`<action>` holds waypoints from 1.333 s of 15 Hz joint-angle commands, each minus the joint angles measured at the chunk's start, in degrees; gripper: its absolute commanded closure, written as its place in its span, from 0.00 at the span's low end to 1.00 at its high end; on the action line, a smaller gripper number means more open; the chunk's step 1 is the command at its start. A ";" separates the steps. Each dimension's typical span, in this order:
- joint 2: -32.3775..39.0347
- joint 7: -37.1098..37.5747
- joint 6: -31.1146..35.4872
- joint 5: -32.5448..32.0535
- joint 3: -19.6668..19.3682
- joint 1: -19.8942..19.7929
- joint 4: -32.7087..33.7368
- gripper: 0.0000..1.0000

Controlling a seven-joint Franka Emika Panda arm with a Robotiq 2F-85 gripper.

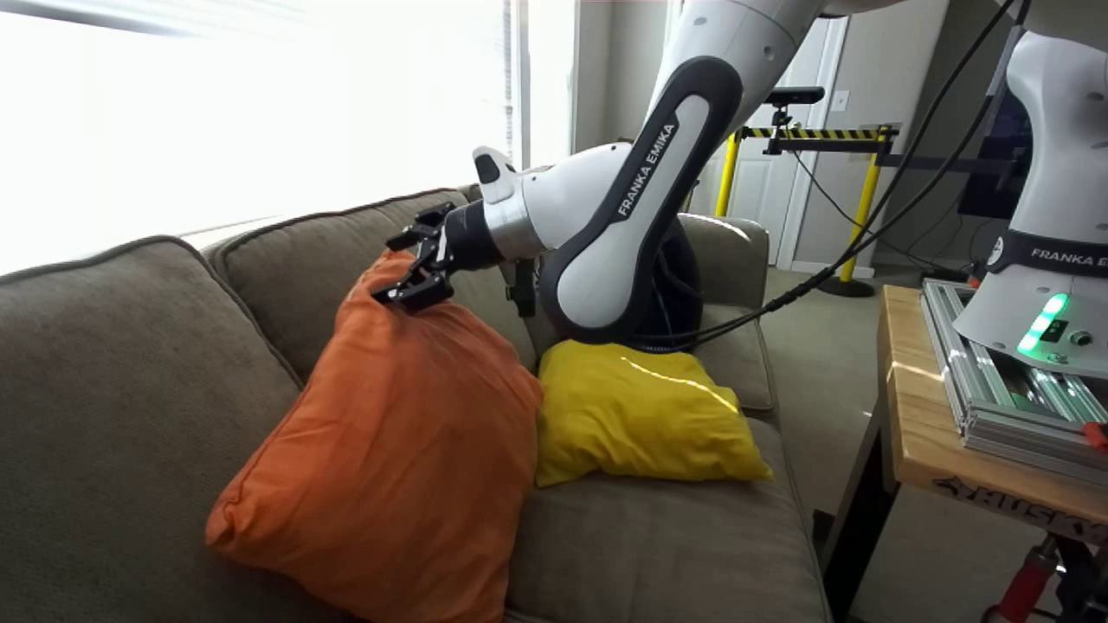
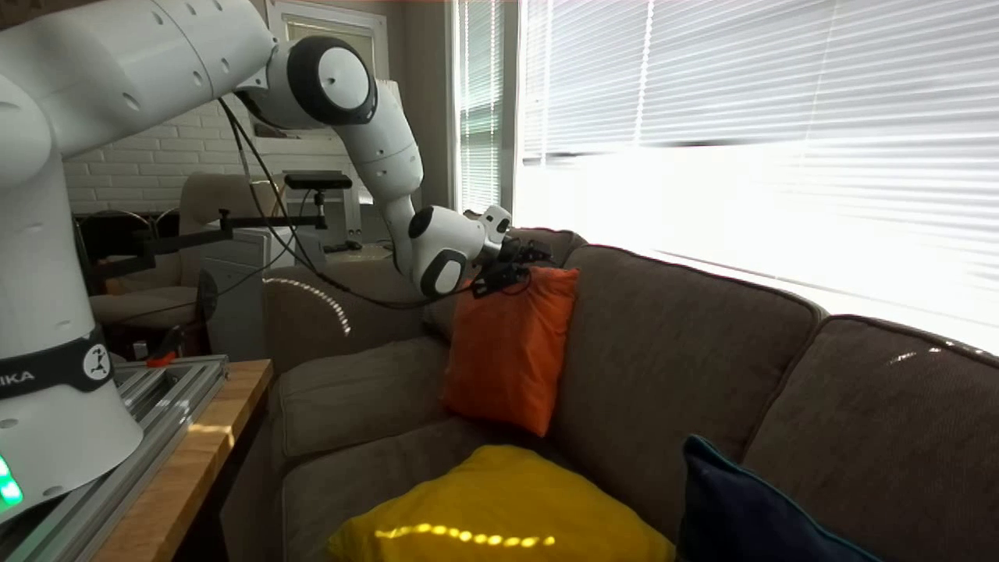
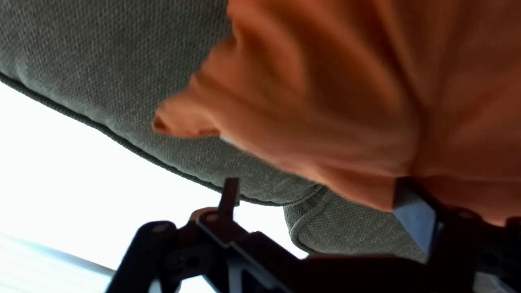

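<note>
An orange pillow leans against the backrest of the brown-grey sofa; it also shows in an exterior view. My gripper is open at the pillow's upper edge, also seen in an exterior view. In the wrist view the gripper has its fingers wide apart with nothing between them. The right finger overlaps the edge of the orange pillow; the left finger is off it, before the sofa back and bright window. Whether a finger touches the cloth I cannot tell.
A yellow pillow lies on the seat, also in an exterior view. A dark blue pillow is farther along the sofa. The robot's wooden table stands before the sofa. A window is behind the backrest. Cables hang from the arm.
</note>
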 commanded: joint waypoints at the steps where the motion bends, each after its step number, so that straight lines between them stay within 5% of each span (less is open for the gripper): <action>1: -5.64 1.19 -4.81 -3.16 -2.07 0.99 -4.92 0.00; 4: -8.34 2.57 -9.35 -9.02 -2.09 0.29 -6.50 0.00; 8: -12.49 4.51 -20.06 -25.21 -0.12 -3.43 -7.20 0.00; 14: -20.36 2.33 -32.13 -48.92 22.41 -24.39 -10.46 0.00; 17: -24.83 1.69 -41.25 -49.80 31.92 -34.07 -13.98 0.00; 20: -29.23 -0.96 -48.69 -48.60 36.64 -40.63 -17.06 0.00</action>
